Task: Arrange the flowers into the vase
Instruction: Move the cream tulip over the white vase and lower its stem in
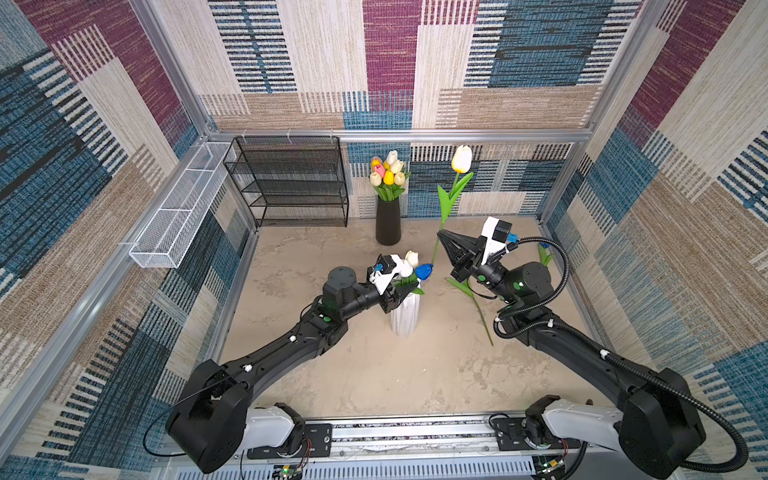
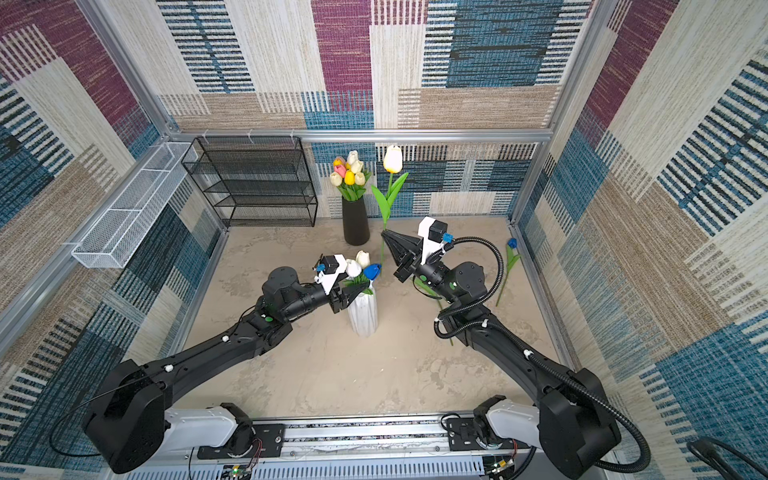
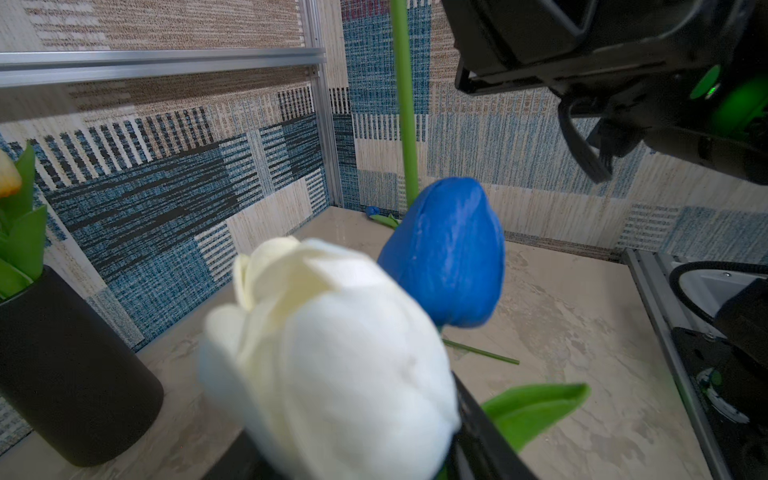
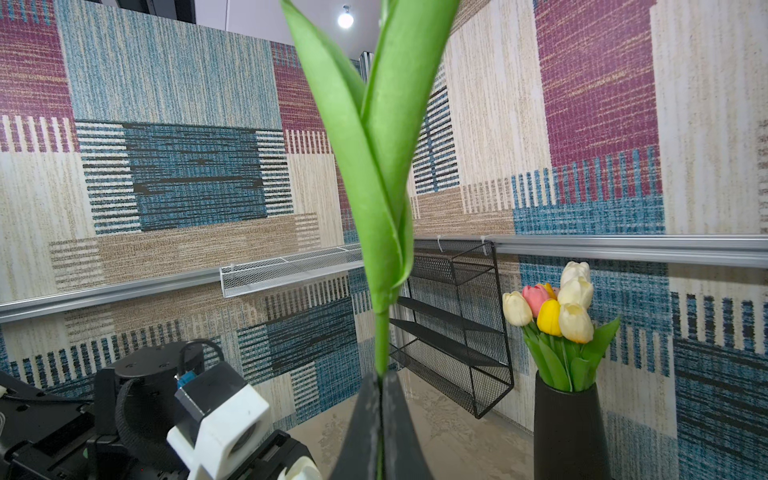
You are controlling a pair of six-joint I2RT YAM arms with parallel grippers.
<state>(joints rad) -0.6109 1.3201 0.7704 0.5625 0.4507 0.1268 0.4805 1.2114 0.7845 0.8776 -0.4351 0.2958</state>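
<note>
White and ribbed, the vase [image 1: 405, 320] stands mid-table with three heads above its rim: a white tulip [image 3: 332, 365], a cream tulip [image 1: 412, 257] and a blue tulip [image 3: 449, 253] that leans out over its right side. At the vase's mouth, reaching in from its left, sits the left gripper [image 1: 409, 289]. In the left wrist view its jaws stand well apart on either side of the white head — closing, clamped on nothing yet.

Just behind the vase and to its right, the right gripper [image 1: 441, 236] is clenched on the stem of a cream-and-yellow tulip [image 1: 462, 158]. It is held upright, with its leaves [image 4: 374, 166] spreading directly above the fingertips.

Right of the vase a loose stem [image 1: 478, 309] lies on the table, partly under the right arm, its head hidden. Farther right, by the side wall, lies a second blue tulip [image 2: 510, 253].

Well behind the vase a black vase [image 1: 388, 224] holds a bunch of tulips [image 1: 388, 172] — cream, yellow and pink. Behind and left of the vase are a black wire shelf [image 1: 291, 183] and a white mesh basket [image 1: 178, 208].
</note>
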